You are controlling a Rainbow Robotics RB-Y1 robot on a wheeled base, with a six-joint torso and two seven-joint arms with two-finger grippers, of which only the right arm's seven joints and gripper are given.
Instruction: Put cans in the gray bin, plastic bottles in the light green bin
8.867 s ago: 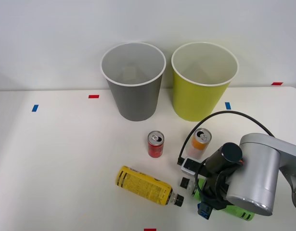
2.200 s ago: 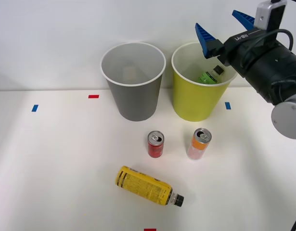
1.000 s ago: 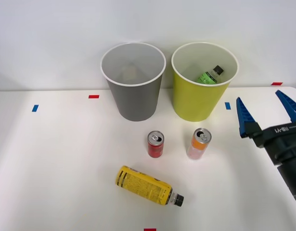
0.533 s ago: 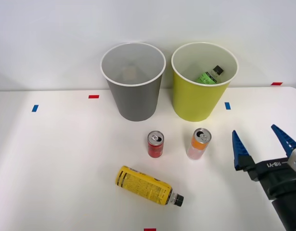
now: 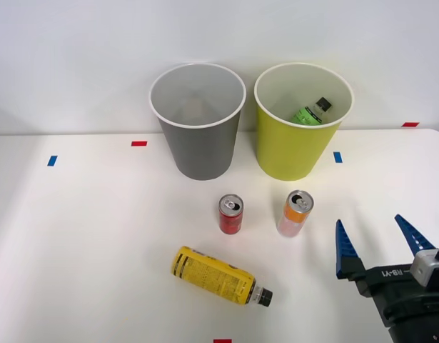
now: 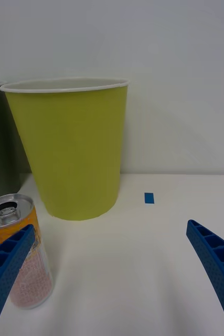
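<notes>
Orange and white, the can (image 5: 295,213) stands upright near our spread, empty claw (image 5: 377,245), before the green bin (image 5: 299,146); we judge it light, thin-walled and slippery, best pinched gently around mid-body.

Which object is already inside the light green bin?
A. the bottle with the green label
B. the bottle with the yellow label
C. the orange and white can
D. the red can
A: the green-label bottle rests inside the light green bin; the other three are on the table.
</notes>
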